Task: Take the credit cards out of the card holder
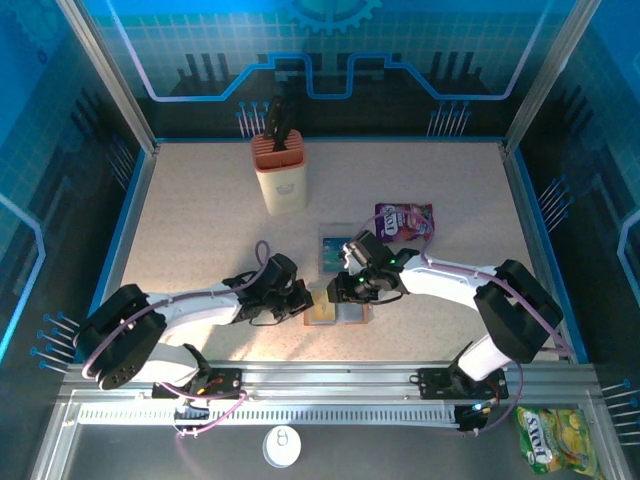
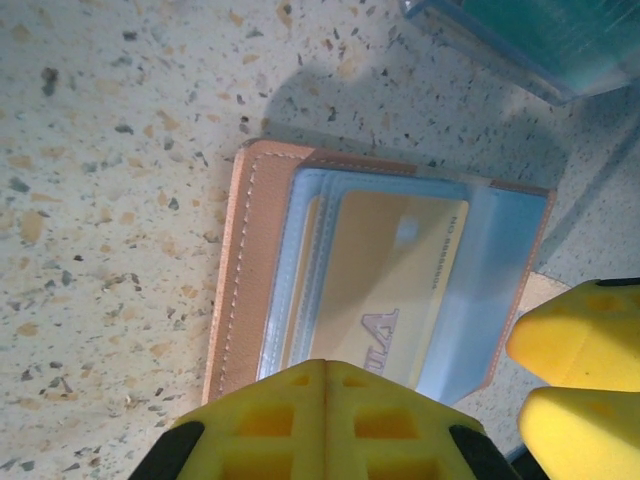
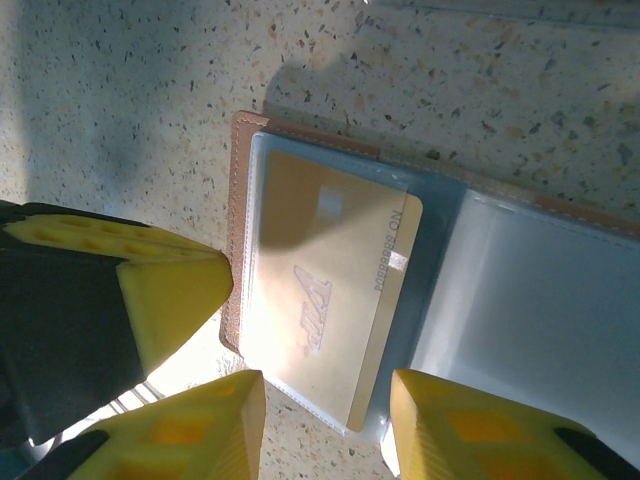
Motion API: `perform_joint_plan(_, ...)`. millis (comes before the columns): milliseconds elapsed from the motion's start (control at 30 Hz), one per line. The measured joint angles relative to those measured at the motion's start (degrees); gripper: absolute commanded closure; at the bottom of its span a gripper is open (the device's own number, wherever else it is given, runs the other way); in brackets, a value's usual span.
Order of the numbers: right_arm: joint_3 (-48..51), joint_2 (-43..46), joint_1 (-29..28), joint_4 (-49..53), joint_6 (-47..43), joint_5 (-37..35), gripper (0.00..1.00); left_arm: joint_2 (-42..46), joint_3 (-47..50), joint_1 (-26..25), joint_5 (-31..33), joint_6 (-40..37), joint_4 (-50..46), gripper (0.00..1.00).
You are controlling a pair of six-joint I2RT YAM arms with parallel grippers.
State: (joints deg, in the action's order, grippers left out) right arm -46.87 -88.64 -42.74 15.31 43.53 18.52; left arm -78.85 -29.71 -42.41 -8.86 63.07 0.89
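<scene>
- And there's the top credit card [image 3: 320,290], tan, tucked in a bluish pocket of the card holder [image 2: 235,270], which lies open and flat on the table [image 2: 100,150] between the two arms.
- Thin, stiff, slick plastic by the look of it, so pinch the card's near end and slide it straight out.
- Right gripper [image 3: 325,385] is spread, a finger either side of that end, not pinching yet.
- Left gripper [image 2: 322,378] is pressed together at the holder's leather edge, likely pinning the soft wallet.

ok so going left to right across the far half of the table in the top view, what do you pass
knife block → clear box → purple packet
</scene>
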Motion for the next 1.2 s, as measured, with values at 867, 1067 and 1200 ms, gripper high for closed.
perform_joint_plan(867,-1.25,-2.8,-1.14,-1.27,0.63,0.44,0.62,-0.92,0.7,0.0,0.02,-0.13,0.04,1.0)
perform_joint_plan(1067,-1.25,-3.54,-1.14,-1.49,0.63,0.57,0.62,-1.09,0.7,0.0,0.04,-0.15,-0.48,1.0)
perform_joint_plan(1200,-1.25,-3.98,-1.14,-1.9,0.68,0.96,0.62,-1.09,0.7,0.0,0.04,-0.15,-0.61,1.0)
